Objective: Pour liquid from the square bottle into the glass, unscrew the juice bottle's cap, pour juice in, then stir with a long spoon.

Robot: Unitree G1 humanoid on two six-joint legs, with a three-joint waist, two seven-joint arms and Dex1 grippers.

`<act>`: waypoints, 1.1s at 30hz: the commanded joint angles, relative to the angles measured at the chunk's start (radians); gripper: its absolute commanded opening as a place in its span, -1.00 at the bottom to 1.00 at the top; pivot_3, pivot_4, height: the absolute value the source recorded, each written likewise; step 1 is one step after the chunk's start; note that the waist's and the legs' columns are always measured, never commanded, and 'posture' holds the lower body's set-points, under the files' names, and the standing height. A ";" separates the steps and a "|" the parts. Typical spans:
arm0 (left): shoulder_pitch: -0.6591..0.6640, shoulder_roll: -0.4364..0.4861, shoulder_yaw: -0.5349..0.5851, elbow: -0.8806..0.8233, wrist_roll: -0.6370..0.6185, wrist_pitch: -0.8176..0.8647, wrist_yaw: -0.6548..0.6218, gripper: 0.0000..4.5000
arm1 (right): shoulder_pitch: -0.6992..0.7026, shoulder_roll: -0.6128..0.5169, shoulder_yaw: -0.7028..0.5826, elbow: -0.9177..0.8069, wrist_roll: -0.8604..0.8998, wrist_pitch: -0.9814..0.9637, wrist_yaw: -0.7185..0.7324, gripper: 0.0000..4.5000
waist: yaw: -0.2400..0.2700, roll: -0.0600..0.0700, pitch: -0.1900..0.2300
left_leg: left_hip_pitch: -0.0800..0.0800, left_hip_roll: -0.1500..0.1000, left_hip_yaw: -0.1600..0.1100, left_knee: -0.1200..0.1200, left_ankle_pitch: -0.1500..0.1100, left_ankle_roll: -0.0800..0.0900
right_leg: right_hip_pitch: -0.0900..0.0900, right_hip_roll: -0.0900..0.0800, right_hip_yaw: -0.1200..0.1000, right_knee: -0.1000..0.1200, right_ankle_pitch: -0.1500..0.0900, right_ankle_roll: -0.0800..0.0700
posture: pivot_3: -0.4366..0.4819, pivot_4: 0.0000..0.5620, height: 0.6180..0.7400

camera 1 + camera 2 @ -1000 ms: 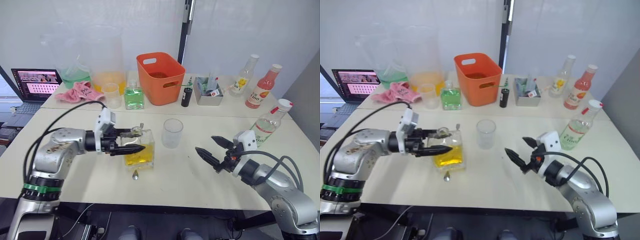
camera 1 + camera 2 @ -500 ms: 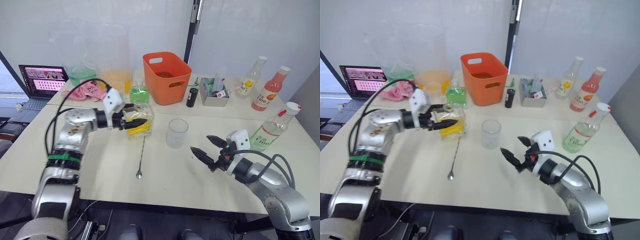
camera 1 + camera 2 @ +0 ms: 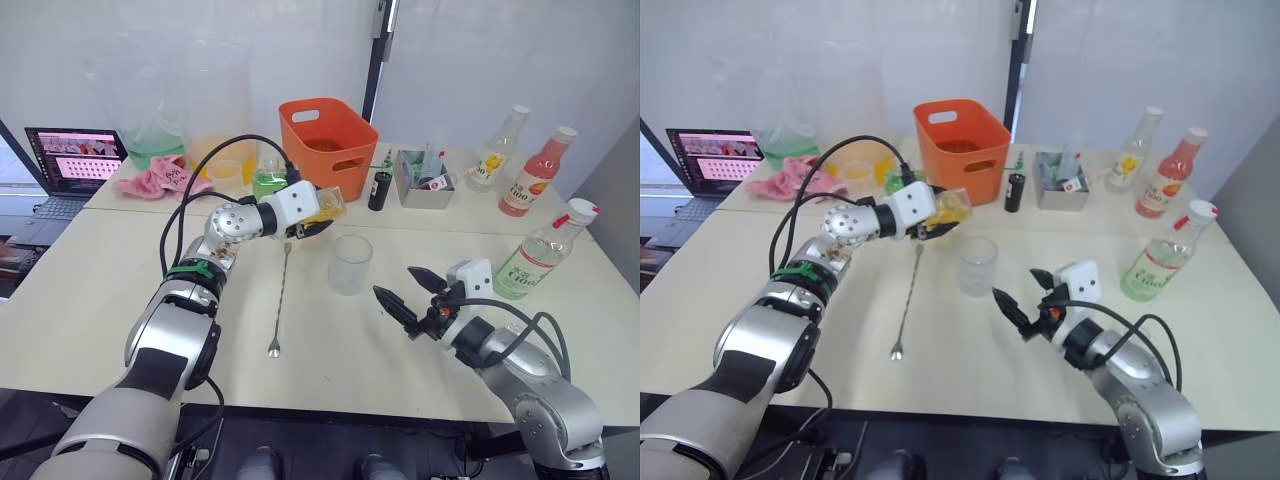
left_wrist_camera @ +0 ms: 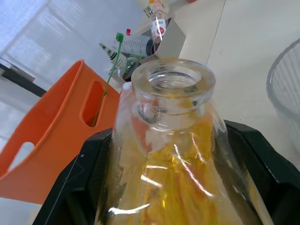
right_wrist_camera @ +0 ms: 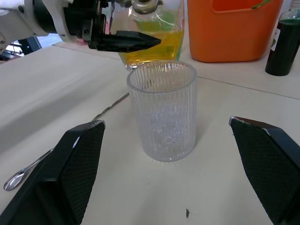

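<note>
My left gripper (image 3: 318,222) is shut on the square bottle (image 3: 324,209), held above the table and tipped with its neck towards the glass (image 3: 350,263). In the left wrist view the black fingers (image 4: 255,164) clamp the bottle (image 4: 176,140), which holds yellow liquid. The ribbed glass (image 5: 162,110) stands upright between both grippers. My right gripper (image 3: 397,284) hangs open just right of the glass, holding nothing. The long spoon (image 3: 281,295) lies flat on the table left of the glass. The juice bottle (image 3: 537,262) stands at the right with its white cap (image 3: 571,210) on.
An orange basket (image 3: 325,150) stands behind the glass. A green-liquid bottle (image 3: 268,180), a dark small bottle (image 3: 378,190) and a grey tray (image 3: 425,185) line the back. Yellow-labelled (image 3: 497,160) and pink (image 3: 545,172) bottles stand back right. A laptop (image 3: 70,165) and pink cloth (image 3: 160,182) sit back left.
My left gripper has carried the square bottle back and right towards the glass, tipping it. The spoon beneath it now lies uncovered. The right gripper stayed open.
</note>
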 commanded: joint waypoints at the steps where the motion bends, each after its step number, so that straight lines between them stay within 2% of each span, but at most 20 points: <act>1: -0.084 -0.004 -0.029 -0.004 0.075 -0.090 0.144 0.25 | 0.008 0.010 -0.001 -0.056 0.001 0.002 -0.023 1.00 | 0.000 0.000 0.000 | 0.000 0.000 0.000 0.000 0.000 0.000 | 0.000 0.000 0.000 0.000 0.000 0.000 | -0.05 -0.47 0.99; 9: -0.118 -0.021 -0.089 0.037 0.188 -0.148 0.281 0.25 | 0.032 0.027 0.016 -0.088 -0.001 0.004 -0.061 1.00 | 0.003 0.000 0.000 | -0.001 0.000 0.000 0.001 0.000 0.000 | 0.000 0.000 0.000 0.000 0.000 0.000 | -0.05 -0.47 0.99; 13: -0.124 -0.025 -0.098 0.044 0.208 -0.163 0.309 0.25 | 0.038 0.029 0.018 -0.096 0.001 0.003 -0.073 1.00 | 0.002 0.000 0.000 | -0.001 0.000 0.000 0.001 0.000 0.000 | 0.000 0.000 0.000 0.000 0.000 0.000 | -0.05 -0.47 0.99; 17: -0.137 -0.019 -0.146 0.037 0.285 -0.187 0.399 0.25 | 0.041 0.035 0.016 -0.107 0.006 0.004 -0.088 1.00 | 0.002 0.000 0.000 | -0.001 0.000 0.000 0.001 0.000 0.000 | 0.000 0.000 0.000 0.000 0.000 0.000 | -0.05 -0.47 0.99; 33: -0.174 -0.007 -0.268 0.053 0.458 -0.200 0.643 0.25 | 0.047 0.046 0.012 -0.124 0.016 0.004 -0.113 1.00 | 0.002 0.000 0.000 | -0.001 0.000 0.000 0.001 0.000 0.000 | 0.000 0.000 0.000 0.000 0.000 0.000 | -0.05 -0.47 0.99</act>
